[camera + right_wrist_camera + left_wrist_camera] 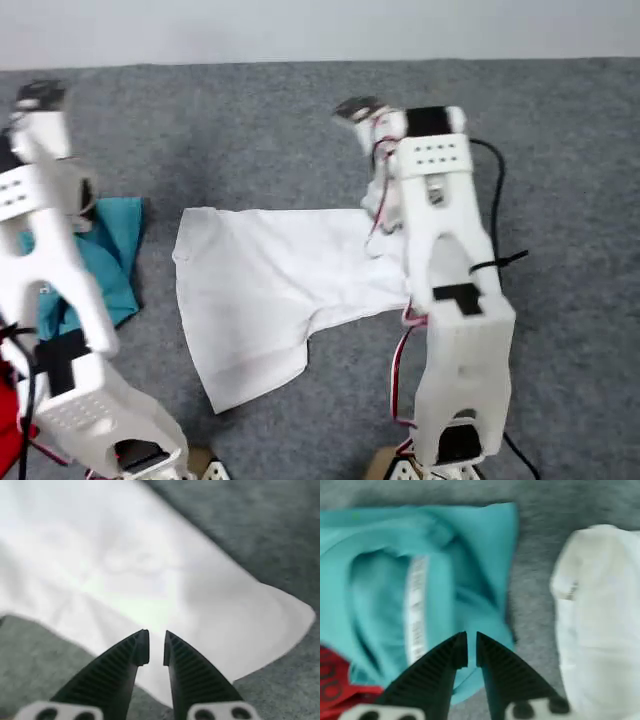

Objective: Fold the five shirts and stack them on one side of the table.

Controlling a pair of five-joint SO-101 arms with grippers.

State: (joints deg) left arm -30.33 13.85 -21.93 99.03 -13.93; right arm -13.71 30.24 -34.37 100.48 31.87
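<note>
The right arm's jaws were almost closed and empty, moving above the right part of the white shirt (150,570), apparently on the way to pinch it for a fold. The left arm's jaws, likewise nearly shut with nothing between them, hung over the teal shirt (445,570). It lay next to a red shirt (335,685) at the left of the table (560,200), seemingly the stack, while the white shirt lay spread mid-table.

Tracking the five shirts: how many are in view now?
3. A white shirt lies spread mid-table; a teal shirt lies beside it; a red shirt peeks out next to the teal one. Others may be hidden.
</note>
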